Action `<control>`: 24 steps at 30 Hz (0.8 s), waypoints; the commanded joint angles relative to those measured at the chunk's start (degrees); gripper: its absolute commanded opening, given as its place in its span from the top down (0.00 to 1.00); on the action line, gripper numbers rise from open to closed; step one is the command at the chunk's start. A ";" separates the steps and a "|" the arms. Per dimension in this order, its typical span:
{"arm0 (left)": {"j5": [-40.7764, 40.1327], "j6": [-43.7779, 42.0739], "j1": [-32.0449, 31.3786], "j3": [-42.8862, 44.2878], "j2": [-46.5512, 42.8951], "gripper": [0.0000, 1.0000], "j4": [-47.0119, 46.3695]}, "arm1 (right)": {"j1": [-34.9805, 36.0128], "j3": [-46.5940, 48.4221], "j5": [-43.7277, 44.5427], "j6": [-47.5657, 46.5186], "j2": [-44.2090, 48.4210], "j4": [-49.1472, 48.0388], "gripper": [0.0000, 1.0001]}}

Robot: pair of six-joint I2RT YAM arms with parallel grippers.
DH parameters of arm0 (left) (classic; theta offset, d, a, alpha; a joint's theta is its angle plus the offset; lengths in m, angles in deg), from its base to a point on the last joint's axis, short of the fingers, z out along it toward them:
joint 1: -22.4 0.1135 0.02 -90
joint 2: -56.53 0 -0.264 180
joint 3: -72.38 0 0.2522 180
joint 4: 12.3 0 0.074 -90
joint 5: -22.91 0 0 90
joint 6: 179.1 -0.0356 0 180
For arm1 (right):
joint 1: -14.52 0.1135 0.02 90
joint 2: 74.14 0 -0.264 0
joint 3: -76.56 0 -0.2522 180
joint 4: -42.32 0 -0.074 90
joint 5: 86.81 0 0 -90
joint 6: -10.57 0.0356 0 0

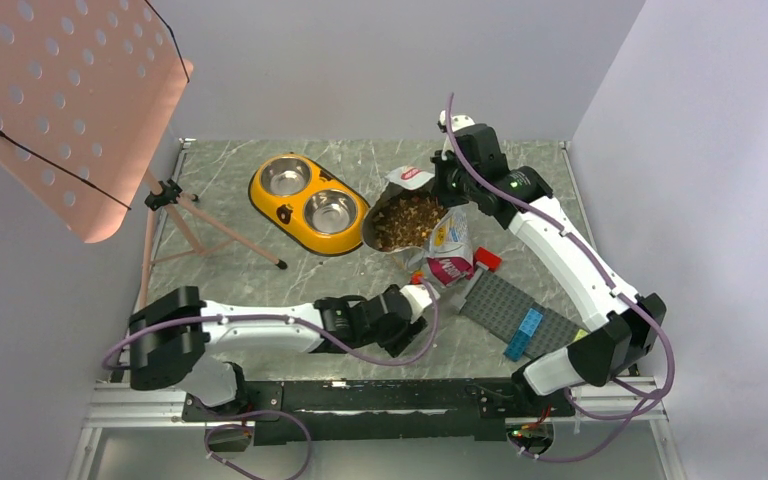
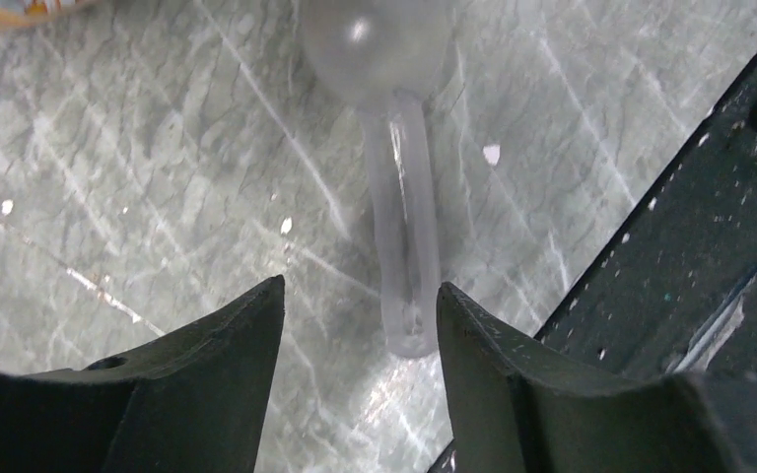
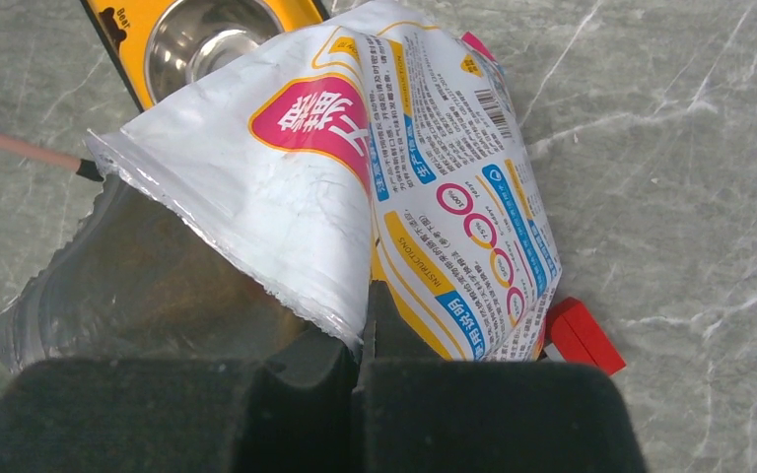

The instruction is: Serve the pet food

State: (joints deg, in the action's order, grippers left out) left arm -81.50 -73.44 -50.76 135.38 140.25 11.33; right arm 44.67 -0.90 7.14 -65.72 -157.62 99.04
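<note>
Here, right pincer (image 3: 365, 330) grips glossy white-pink bag (image 3: 286, 187) of brown kibble (image 1: 407, 220), 3 o'clock of yellow bowl (image 1: 306, 193); left pincer (image 2: 360, 296) released.

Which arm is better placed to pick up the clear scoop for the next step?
Left. The left pincer, open, is above the scoop handle on the table; the right pincer is shut on the food bag rim, holding it open.

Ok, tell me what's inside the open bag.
Brown kibble fills the mouth of the bag, which the right claw pinches by its rim. How deep the kibble goes is hidden by the bag's walls.
</note>
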 commanded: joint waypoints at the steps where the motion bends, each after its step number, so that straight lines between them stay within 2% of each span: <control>1: -0.02 -1.89 -1.09 5.74 4.44 0.35 -5.94 | -0.52 0.00 -0.26 1.33 6.04 0.25 1.00; 5: -1.31 -0.53 -3.02 8.91 9.98 0.27 -5.68 | -0.78 0.15 -0.75 1.23 5.98 0.84 1.00; 7: -1.62 -0.61 -3.28 11.42 13.69 0.27 -3.83 | -0.76 0.07 -0.93 1.23 6.05 1.05 1.00; 13: -6.90 -1.16 -3.30 17.42 24.86 0.38 3.41 | -0.82 0.35 -0.53 0.66 6.33 2.14 1.00; 16: -9.25 -0.97 -3.22 17.49 27.00 0.46 5.20 | -0.88 0.50 -0.51 0.34 6.55 2.55 1.00; 19: -9.63 -0.77 -3.13 13.96 26.30 0.59 5.05 | -1.13 0.06 -0.82 -0.06 6.81 2.19 1.00; 24: -7.45 4.44 -1.45 4.60 18.79 0.84 7.10 | -1.90 -1.68 -1.70 -0.36 7.47 0.83 1.00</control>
State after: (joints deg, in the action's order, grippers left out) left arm -90.81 -73.13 -53.65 148.64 163.22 10.02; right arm 43.69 -2.34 5.76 -65.94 -155.74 99.63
